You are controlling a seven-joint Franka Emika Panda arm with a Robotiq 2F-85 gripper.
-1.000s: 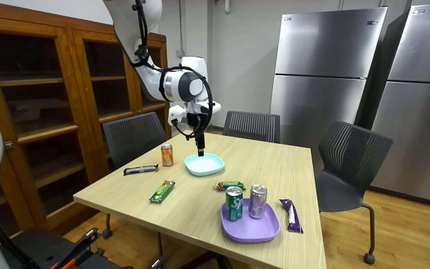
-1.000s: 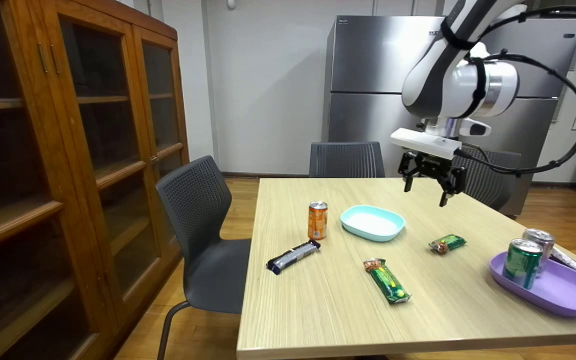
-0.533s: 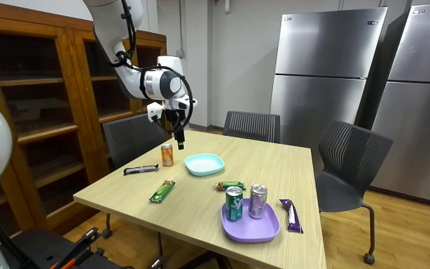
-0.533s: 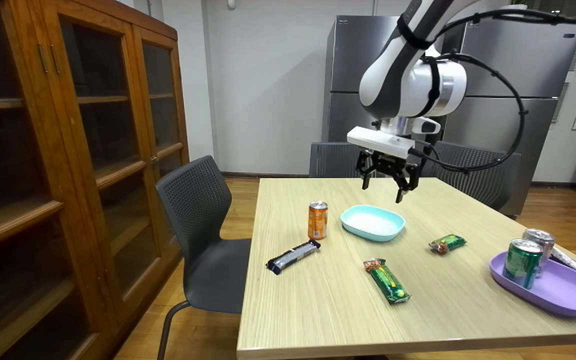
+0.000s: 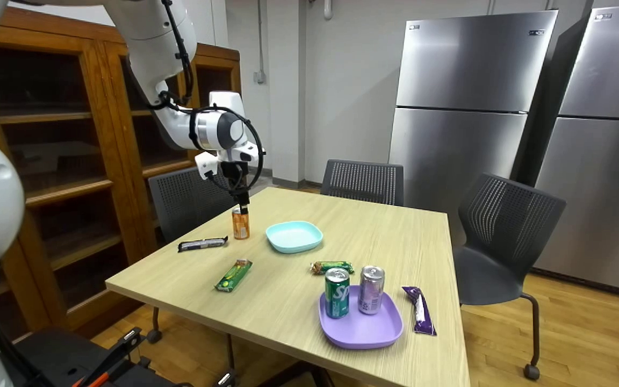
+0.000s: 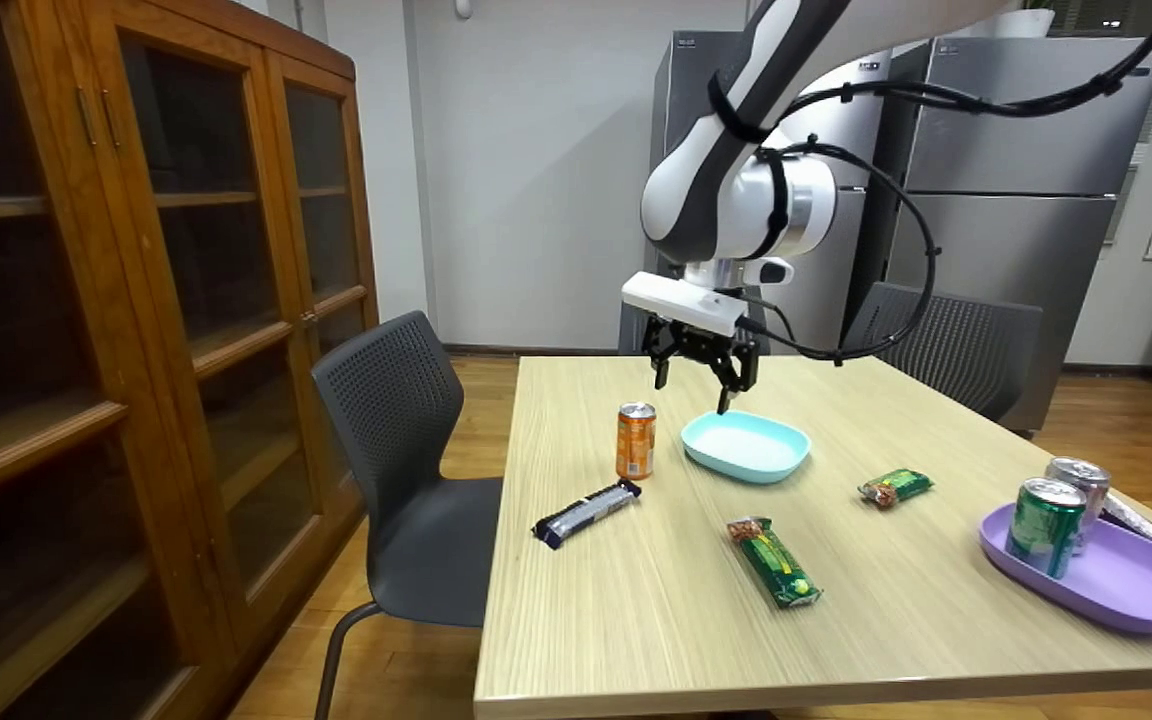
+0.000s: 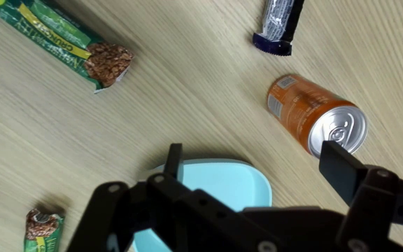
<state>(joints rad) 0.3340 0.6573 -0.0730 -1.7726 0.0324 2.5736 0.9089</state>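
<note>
Above table (image 6: 626, 630), pincer (image 6: 692, 396) spread, can (image 6: 635, 442) clear of tray (image 6: 748, 448)

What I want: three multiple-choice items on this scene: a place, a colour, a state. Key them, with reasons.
1. What does the green can stand on?
A) Turquoise tray
B) Purple tray
C) Floor

2. What colour is the closest can to the gripper?
A) Orange
B) Green
C) Silver

3. How does the gripper stand?
A) Shut, empty
B) Holding something
C) Open, empty

1 B: both exterior views show it there.
2 A: it shows orange in every view.
3 C: its fingers are apart, gripping nothing.
</note>
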